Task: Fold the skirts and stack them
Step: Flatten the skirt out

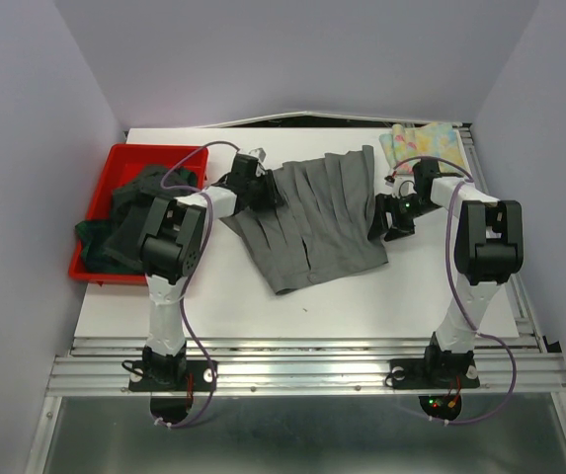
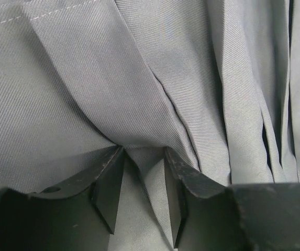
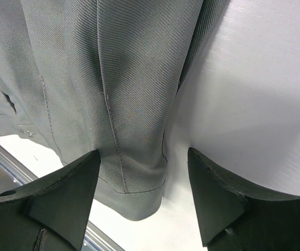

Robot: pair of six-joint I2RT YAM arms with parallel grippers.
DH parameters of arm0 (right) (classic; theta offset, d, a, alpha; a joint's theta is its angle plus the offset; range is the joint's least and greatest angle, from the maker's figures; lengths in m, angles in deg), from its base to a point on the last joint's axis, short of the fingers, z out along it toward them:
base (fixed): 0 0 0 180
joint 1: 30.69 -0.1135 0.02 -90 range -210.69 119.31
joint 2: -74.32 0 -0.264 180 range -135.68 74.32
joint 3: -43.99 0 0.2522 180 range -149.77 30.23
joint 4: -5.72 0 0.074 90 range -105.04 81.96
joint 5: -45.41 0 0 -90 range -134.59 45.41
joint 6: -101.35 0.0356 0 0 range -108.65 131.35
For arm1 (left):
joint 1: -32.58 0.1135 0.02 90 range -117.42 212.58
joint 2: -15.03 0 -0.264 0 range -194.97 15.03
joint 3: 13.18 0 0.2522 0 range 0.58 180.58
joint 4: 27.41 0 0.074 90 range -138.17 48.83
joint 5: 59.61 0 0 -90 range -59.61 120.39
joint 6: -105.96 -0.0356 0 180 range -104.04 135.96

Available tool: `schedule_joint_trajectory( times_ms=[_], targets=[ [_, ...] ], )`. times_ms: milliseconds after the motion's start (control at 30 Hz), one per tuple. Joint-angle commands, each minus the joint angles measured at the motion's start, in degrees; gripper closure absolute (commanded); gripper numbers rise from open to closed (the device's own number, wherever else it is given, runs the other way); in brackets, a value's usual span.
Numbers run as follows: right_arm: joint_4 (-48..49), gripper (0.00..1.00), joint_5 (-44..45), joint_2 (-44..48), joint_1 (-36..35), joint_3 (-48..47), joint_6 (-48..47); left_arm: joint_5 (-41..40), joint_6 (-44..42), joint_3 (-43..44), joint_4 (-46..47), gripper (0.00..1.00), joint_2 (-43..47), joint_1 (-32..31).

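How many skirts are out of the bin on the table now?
2: grey pleated skirt spread mid-table; floral skirt at the far right corner. The dark cloth heaped in the red bin may hide more.

Soft, even light from above fills the overhead view. The white table [image 1: 381, 296] is bright without glare, and only faint shadows edge the grey pleated skirt [image 1: 312, 222]. Left of that skirt, the dark skirts [image 1: 129, 202] in the red bin [image 1: 115, 166] lose detail. In the left wrist view the skirt's weave is sharp, while the left pincer [image 2: 143, 151] below it is dark and slightly soft. In the right wrist view a pale sheen washes the table right of the skirt, dimming toward the right pincer [image 3: 143, 154].
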Motion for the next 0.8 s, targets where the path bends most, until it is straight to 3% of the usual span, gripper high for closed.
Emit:
schedule_joint_trajectory(
  times_ms=[0, 433, 533, 567, 667, 733, 767],
  targets=[
    [-0.7, 0.27, 1.6, -0.9, 0.4, -0.7, -1.5, -1.3, 1.5, -2.8, 2.1, 0.52, 4.5, -0.1],
    [-0.9, 0.26, 1.6, -0.8, 0.4, -0.7, -1.7, 2.2, 6.9, -7.5, 5.3, 0.44, 8.6, 0.7],
    [-0.9, 0.26, 1.6, -1.2, 0.4, -0.9, -1.6, 3.3, 6.7, -5.2, 5.9, 0.56, 5.8, 0.7],
    [-0.9, 0.26, 1.6, -1.1, 0.4, -0.9, -1.7, 3.7, 6.7, -4.6, 6.0, 0.66, 5.0, 0.8],
    [-1.0, 0.26, 1.7, -1.0, 0.4, -0.8, -1.8, 4.7, 6.9, -2.3, 6.5, 0.81, 2.5, 0.8],
    [-1.0, 0.26, 1.8, -1.0, 0.4, -0.8, -1.8, 5.1, 7.0, -0.8, 6.3, 0.87, 1.4, 0.9],
    [-1.2, 0.26, 1.8, -1.0, 0.4, -0.8, -1.9, 5.1, 7.0, -0.3, 6.3, 0.97, 1.4, 1.1]
  ],
)
